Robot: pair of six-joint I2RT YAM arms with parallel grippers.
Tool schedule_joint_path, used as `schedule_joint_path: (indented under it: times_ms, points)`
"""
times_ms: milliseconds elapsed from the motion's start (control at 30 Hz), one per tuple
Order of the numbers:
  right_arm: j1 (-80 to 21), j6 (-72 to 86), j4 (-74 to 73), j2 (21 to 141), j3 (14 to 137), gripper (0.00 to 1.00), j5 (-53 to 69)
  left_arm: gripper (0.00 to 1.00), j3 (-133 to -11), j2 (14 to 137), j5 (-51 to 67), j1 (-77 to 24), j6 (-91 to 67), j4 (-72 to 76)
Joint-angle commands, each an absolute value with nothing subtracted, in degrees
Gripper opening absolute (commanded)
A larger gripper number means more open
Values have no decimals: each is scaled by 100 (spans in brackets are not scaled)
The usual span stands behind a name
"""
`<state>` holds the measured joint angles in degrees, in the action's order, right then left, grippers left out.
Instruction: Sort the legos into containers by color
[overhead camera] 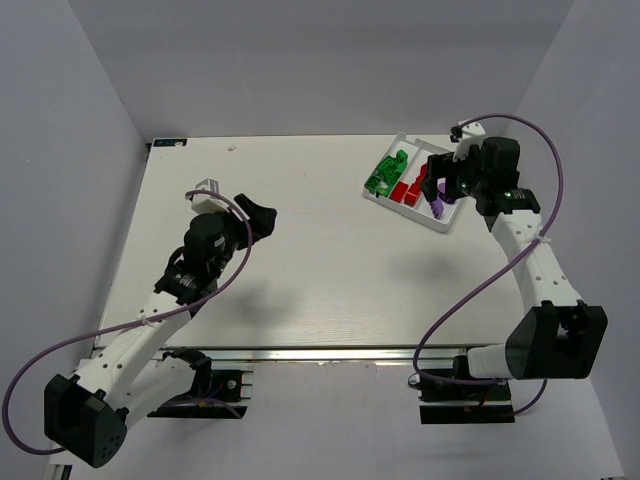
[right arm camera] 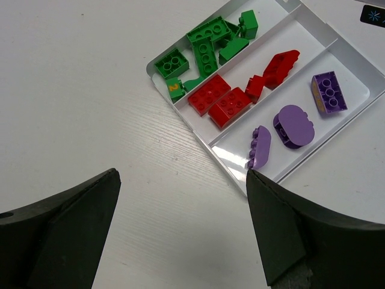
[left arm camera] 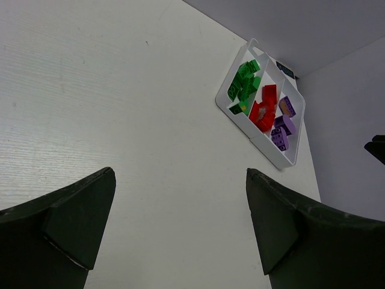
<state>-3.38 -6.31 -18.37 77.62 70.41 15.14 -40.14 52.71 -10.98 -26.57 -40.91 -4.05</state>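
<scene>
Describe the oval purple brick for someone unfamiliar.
Start at the white tray at the table's far right corner. In its purple lane, take the middle brick: the only oval one, between a studded rectangle and a thin curved piece.

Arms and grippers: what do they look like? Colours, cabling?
Same build on both: left arm and right arm have white links and black joint housings. A purple cable loops along each. The left gripper and right gripper are black, with broad wedge-shaped fingers.

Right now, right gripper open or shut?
Open. Right gripper is spread wide in its wrist view, nothing gripped; tray lies beyond.
</scene>
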Motion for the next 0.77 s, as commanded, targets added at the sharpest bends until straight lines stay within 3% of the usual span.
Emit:
schedule_joint_path:
  times_ms: [0,733]
  points:
    - [-308,-527,-1863,7594,6996,89,1451,98,-4201,5159,-976,-2637,-3990,-360]
    - [-299,-501,-1688,7357,6663,90,1380,98,-4069,4931,-958,-2637,-3990,-387]
